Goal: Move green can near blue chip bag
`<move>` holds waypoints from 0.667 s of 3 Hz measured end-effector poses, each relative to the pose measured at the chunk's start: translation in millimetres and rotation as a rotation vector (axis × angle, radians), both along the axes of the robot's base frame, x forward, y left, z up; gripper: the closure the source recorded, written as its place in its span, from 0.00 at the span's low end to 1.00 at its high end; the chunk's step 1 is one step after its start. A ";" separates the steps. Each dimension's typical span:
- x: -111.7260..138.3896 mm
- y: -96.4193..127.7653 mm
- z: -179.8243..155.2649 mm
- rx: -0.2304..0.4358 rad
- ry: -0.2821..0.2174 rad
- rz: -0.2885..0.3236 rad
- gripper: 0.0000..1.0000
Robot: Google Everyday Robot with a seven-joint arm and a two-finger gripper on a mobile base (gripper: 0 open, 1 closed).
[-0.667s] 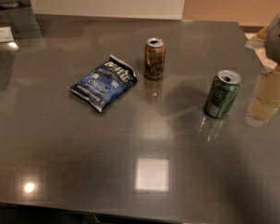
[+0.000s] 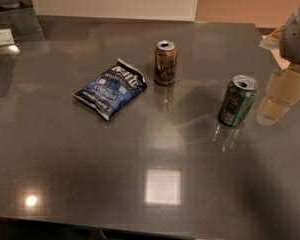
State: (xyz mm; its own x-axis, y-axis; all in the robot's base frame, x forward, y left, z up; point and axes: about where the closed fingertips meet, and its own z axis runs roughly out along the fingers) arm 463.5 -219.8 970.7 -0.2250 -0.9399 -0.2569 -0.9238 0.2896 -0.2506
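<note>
Reaching seems the present step: the tool (image 2: 282,96), open and empty, must next enclose the green can (image 2: 237,100) just beside it.

Gripper (image 2: 282,99) right of nearer can (image 2: 237,101); chip bag (image 2: 111,89) well left.

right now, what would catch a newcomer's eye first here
The blue chip bag stands out first, lying flat left of centre on the dark glossy table, with a brown-orange can upright just to its right. Further right the green can stands upright with its top opened. The pale gripper hangs at the right edge of the view, close beside the green can.
</note>
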 end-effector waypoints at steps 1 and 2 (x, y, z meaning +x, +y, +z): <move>17.1 -5.5 -12.7 0.058 0.018 -0.009 0.00; 28.6 -8.6 -25.0 0.117 0.026 -0.016 0.00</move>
State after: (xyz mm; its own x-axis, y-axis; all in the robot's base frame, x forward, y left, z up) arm 492.1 -228.4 945.7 -0.2477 -0.9001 -0.3584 -0.9245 0.3302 -0.1904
